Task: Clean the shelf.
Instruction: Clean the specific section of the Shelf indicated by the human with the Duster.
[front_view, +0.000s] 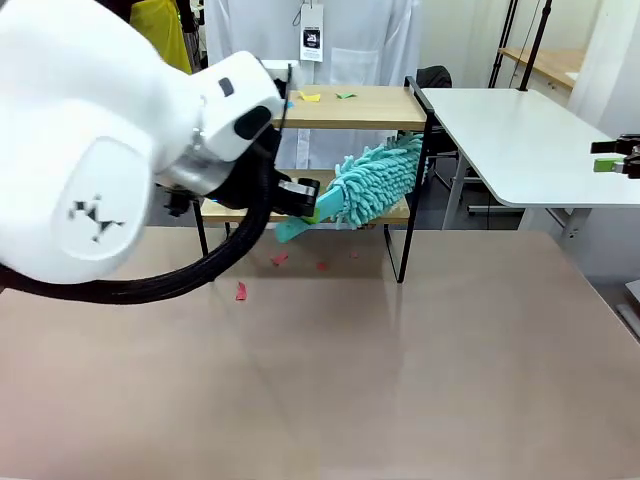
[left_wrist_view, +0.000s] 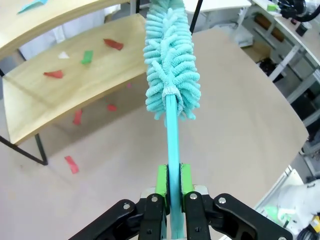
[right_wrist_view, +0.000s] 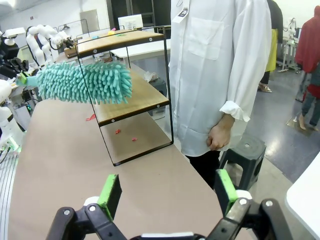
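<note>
My left claw (left_wrist_view: 173, 177) is closed narrow on the flat teal handle of the microfibre duster (left_wrist_view: 171, 65). My right claw (right_wrist_view: 168, 191) stands wide and holds nothing. The shelf (front_view: 380, 108) stands at the far edge of the table (front_view: 420, 360), before the person (right_wrist_view: 220, 60), and the duster head lies over its lower board, near the right black post. I judge the risk like this: the handle is thin, smooth plastic, so it may turn between my pads if the fluffy chenille strands catch on the thin metal frame. The red paper scraps (left_wrist_view: 54, 74) are light and flat on the smooth pale wood; a fast sweep may only scatter them
</note>
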